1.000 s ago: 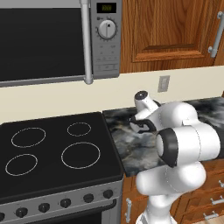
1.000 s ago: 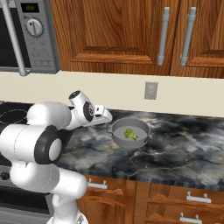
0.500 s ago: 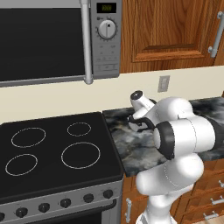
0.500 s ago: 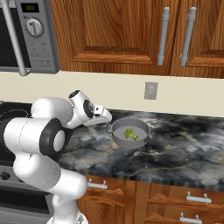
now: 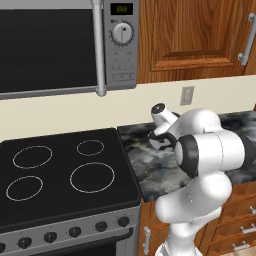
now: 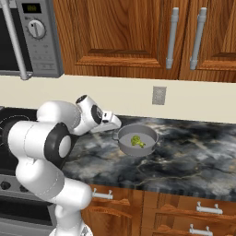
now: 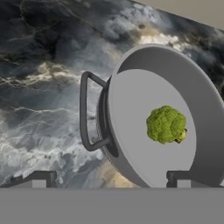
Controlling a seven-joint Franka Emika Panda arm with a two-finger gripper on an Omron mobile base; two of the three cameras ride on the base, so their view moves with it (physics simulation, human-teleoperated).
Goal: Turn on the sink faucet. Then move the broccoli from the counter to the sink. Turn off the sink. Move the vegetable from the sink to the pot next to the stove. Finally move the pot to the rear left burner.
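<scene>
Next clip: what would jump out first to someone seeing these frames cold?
The bright green broccoli sitting inside the grey pot on the dark marbled counter, below the wall outlet. Next, the big white arm bent over the counter, its open gripper hovering near the pot's loop handle. To the left lies the black stove with four ring burners, under a microwave.

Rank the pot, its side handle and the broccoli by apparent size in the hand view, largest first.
1. pot
2. side handle, taller than the broccoli but thin, so these two are close
3. broccoli
</scene>
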